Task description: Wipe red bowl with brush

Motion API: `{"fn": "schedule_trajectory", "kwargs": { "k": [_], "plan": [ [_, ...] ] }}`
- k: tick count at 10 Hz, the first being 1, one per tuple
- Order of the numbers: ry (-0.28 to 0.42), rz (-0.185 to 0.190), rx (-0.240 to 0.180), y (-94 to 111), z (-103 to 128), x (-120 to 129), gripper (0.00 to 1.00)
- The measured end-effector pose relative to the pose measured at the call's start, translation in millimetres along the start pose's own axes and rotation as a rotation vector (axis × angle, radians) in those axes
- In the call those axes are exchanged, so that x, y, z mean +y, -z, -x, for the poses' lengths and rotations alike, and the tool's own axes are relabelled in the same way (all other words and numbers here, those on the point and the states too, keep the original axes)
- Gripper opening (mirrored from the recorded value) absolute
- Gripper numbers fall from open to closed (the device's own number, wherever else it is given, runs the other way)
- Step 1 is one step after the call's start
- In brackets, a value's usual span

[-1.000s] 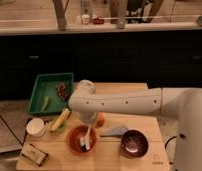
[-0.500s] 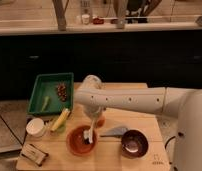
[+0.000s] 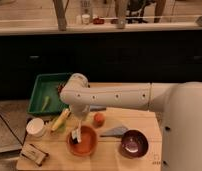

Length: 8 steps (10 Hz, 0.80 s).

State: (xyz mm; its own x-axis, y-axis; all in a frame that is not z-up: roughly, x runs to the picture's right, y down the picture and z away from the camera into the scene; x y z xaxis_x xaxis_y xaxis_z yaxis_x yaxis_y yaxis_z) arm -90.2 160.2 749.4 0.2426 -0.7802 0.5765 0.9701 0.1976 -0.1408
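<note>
Gripper (image 3: 77,126) hangs over the left part of the red bowl (image 3: 90,146), clamped on the brush (image 3: 75,136), which stands upright with its tip inside the bowl. Risk: pressing off-centre near the rim could tip the bowl or skid it into the corn cob (image 3: 60,120) nearby.

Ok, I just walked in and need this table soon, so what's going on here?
The robot's single arm reaches across the wooden table, and its gripper hangs just above the red bowl. The brush stands nearly upright under the gripper with its lower end inside that bowl, so the wiping looks to be under way. A dark bowl sits to the right. A corn cob and a green tray lie to the left, apart from the gripper.
</note>
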Motion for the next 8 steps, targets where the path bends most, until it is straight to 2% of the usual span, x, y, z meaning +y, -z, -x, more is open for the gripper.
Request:
{"fn": "schedule_trajectory", "kwargs": {
  "k": [2, 4, 6, 8],
  "plan": [
    [0.045, -0.001, -0.024, -3, 20, 8, 0.00],
    [0.010, 0.020, -0.040, -13, 21, 25, 0.00],
    [-0.072, 0.057, -0.037, -25, 0, 53, 0.00],
    [-0.122, 0.065, -0.027, -27, -23, 53, 0.00]
  ]
}}
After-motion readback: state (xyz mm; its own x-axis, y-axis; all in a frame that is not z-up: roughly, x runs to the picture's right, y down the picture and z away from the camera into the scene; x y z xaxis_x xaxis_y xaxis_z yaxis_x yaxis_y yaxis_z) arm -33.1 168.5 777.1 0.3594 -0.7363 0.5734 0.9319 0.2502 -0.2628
